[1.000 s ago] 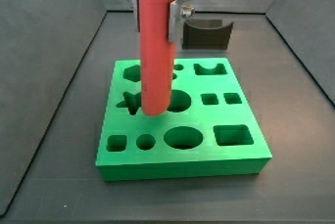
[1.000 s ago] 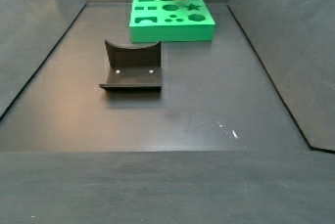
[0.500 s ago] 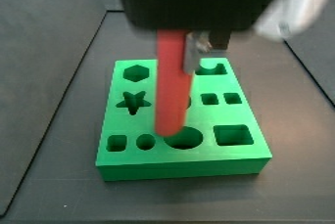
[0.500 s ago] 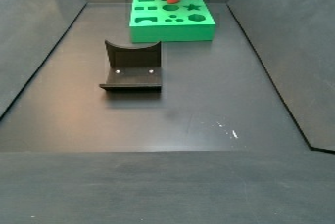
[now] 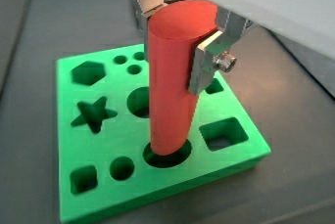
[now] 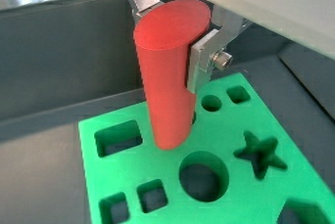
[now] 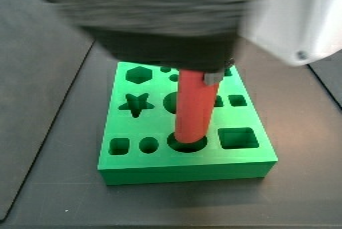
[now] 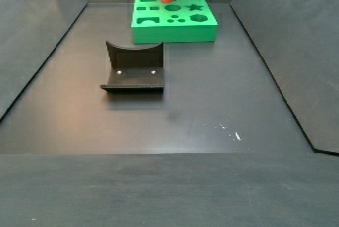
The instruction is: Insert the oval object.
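- Now the silver fingers (image 5: 207,59) are closed on the upper part of the oval object (image 5: 175,91), which the gripper (image 5: 175,34) holds upright.
- Its lower end hovers above the green block (image 5: 105,142).
- That block (image 8: 173,18) lies at the far end of a dark floor (image 8: 185,122).
- Nearer stands the fixture (image 8: 133,67).
- Dark walls (image 8: 40,43) enclose everything.

The tool (image 5: 177,32) has flat silver finger plates (image 5: 207,60), one bearing a small screw.
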